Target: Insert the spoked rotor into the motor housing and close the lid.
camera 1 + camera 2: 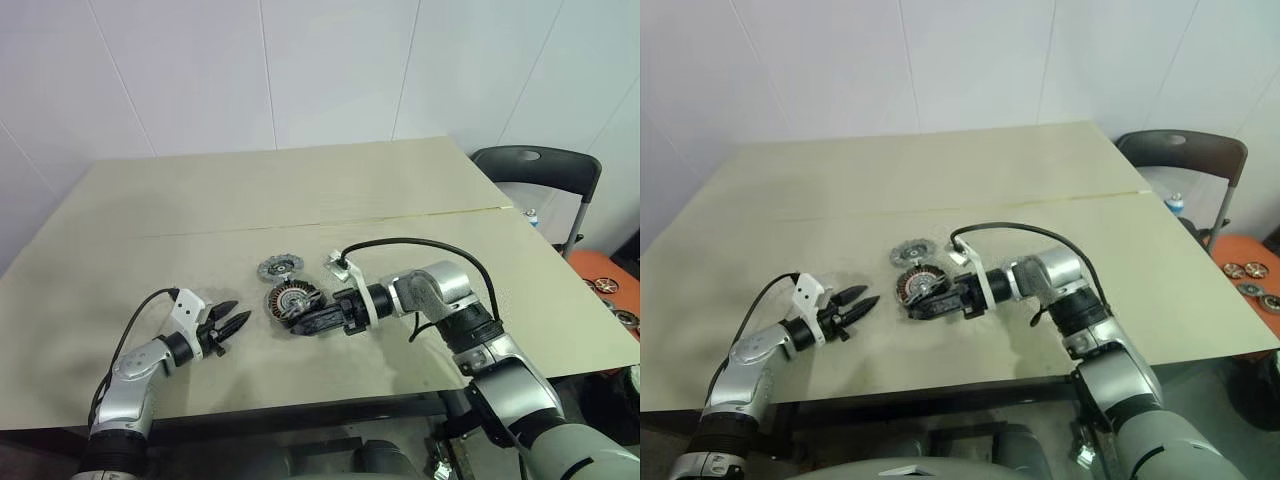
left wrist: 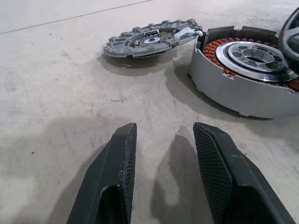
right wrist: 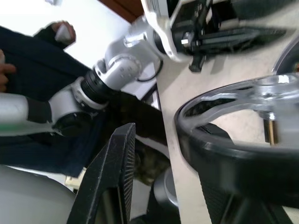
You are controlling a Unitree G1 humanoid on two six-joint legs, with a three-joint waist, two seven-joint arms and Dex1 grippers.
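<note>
Scene: flat beige table (image 1: 400,180), with a pale seam line across it.

Motor housing (image 2: 243,70): round flat disc, ring of copper-coloured windings around a silver centre, grey outer wall. It sits on the table near the middle of the front half.

Lid (image 2: 152,38): small silver-grey metal disc with a notched, gear-like rim. It lies tilted on the table just beyond the motor housing, very near it; contact between the two cannot be judged.

Spoked rotor (image 3: 243,135): small black ring-shaped wheel with silver spokes and silver hub. In the right wrist view its black rim lies against one finger of the right gripper (image 1: 310,320), with the other finger (image 3: 112,177) standing apart on the far side of the rim. The fingers are not yet pinching the rotor by its rim. From the head views the rotor is at the near right edge of the motor housing, tilted, not seated flat.

Left gripper (image 1: 232,330): low over the table to the left of the motor housing, pointing toward it, well apart from it. Its black fingers (image 2: 114,182) are spread with bare table between them, holding nothing.

Background: a dark folding chair (image 1: 540,165) beyond the table's right end.
</note>
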